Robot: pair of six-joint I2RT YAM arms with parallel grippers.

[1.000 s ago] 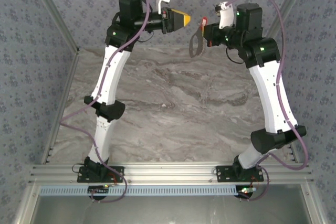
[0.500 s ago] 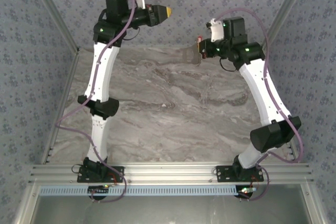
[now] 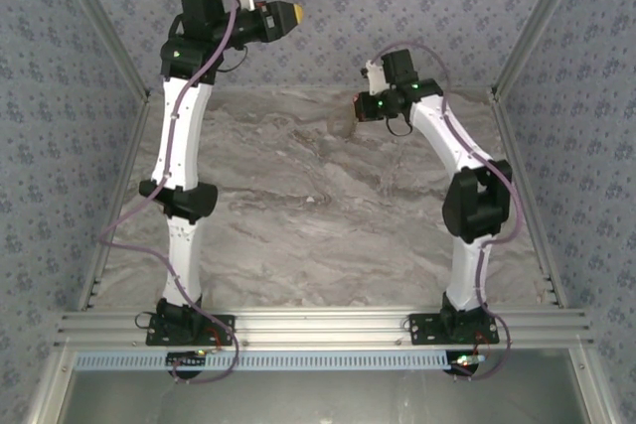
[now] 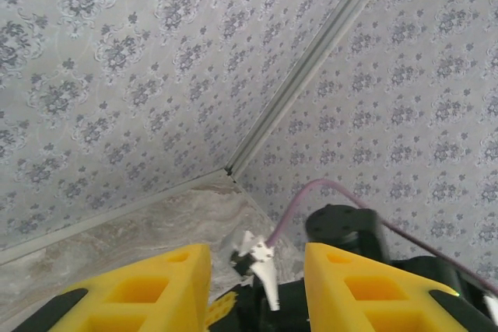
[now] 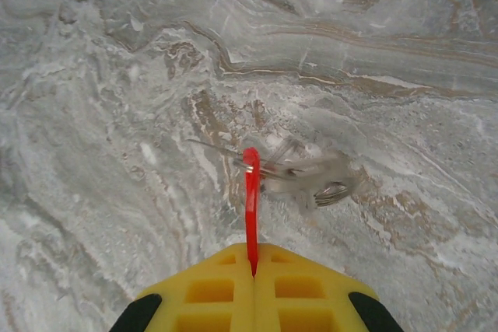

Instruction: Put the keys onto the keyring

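Your right gripper [image 5: 254,260] is clenched on the red key [image 5: 250,192]. Its two yellow fingers [image 5: 210,293] are pressed together, and the key stands out between them as a thin red strip, seen edge-on and pointing away from the wrist camera. At the key's far tip there is a pale, smeared shape, the keyring [image 5: 311,176], lying to the right of the tip with a small metal loop [image 5: 334,192] at its outer end. A thin wire-like line also runs off to the left of the tip. The blur is too heavy to tell whether the keyring is threaded through the key or only hanging against it, or whether it touches the marble table [image 5: 93,114] below.

From the overhead camera, you can see the right arm bent forward with its gripper low over the far part of the table, near the back wall and a little right of centre.

Your left gripper [image 4: 257,270] is released. Its yellow fingers [image 4: 156,289] stand apart with nothing between them. It is raised high a little left of centre, well apart from the right gripper and pointing to the right. Through the gap between its fingers you look down on the right arm [image 4: 342,227] and its purple cable [image 4: 299,196], with the patterned wall [image 4: 117,52] behind and a corner of the table beneath.
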